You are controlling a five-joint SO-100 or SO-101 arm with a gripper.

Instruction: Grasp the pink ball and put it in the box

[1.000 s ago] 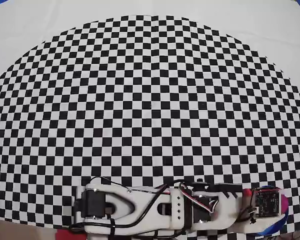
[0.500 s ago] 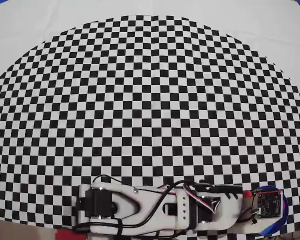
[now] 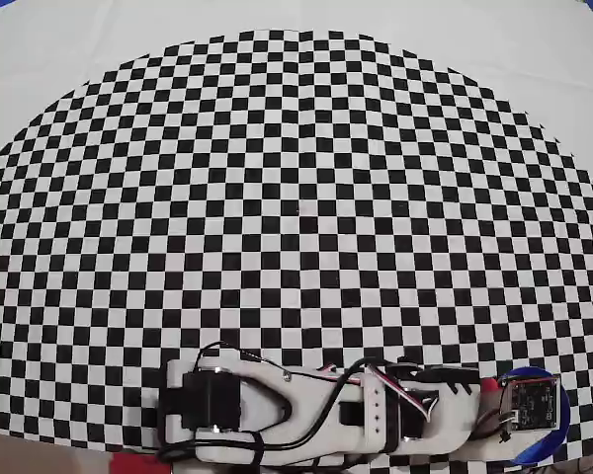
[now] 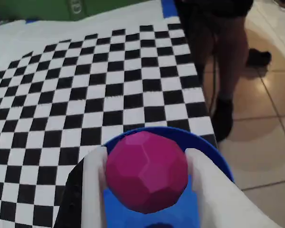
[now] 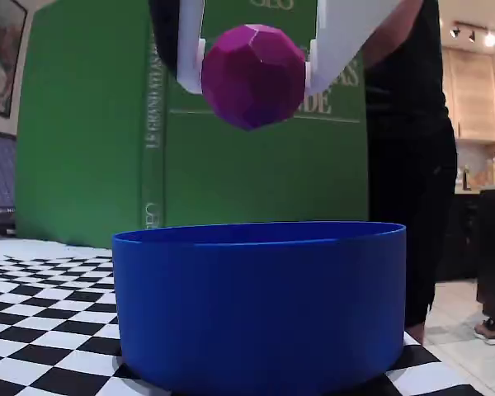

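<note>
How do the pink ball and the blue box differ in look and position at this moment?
The pink ball is magenta and faceted, while the box is a bright blue, smooth-walled round tub. The ball is far narrower than the box. The ball hangs in the air, clamped between the white fingers of the gripper above the box's opening, whereas the box rests on the checkered mat. Both are plain, single-coloured and round in outline.

arm [image 3: 306, 415] outstretched, jaws closed on load

The white arm [image 3: 316, 415] lies across the checkered mat [image 3: 296, 197] (bottom edge), reaching over the box [image 3: 558, 439].
</note>
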